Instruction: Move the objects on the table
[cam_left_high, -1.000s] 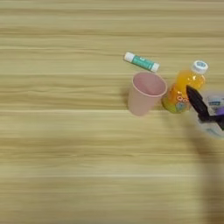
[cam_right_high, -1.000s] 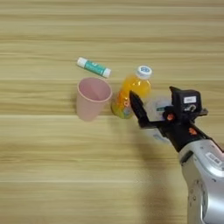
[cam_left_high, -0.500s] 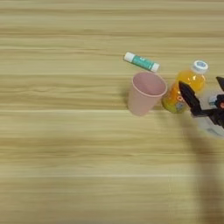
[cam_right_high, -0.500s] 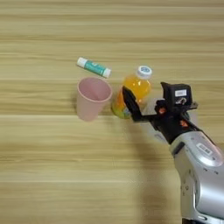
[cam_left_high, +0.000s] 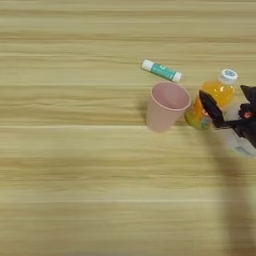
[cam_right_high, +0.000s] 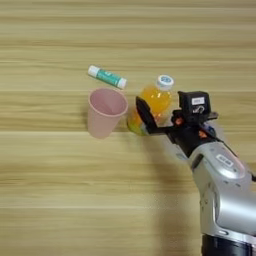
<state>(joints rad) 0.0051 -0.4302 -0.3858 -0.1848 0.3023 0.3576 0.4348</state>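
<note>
On the wooden desk (cam_right_high: 50, 190) the pink cup (cam_right_high: 105, 112) stands upright, with the orange bottle (cam_right_high: 152, 102) (white cap on top) just beside it on its right. A small teal-and-white tube (cam_right_high: 107, 77) lies behind the cup. The right gripper (cam_right_high: 162, 115) reaches the bottle from the right, its fingers spread apart around the bottle's body, one black finger (cam_right_high: 145, 115) crossing the front.

A pink plastic cup (cam_left_high: 167, 106) stands upright on the wooden surface (cam_left_high: 75, 175), with an orange drink bottle (cam_left_high: 211, 98) just beside it on its right. A green-and-white tube (cam_left_high: 161, 70) lies just beyond the cup. One black finger (cam_left_high: 211, 108) of the gripper (cam_left_high: 231, 106) crosses the bottle's front.
</note>
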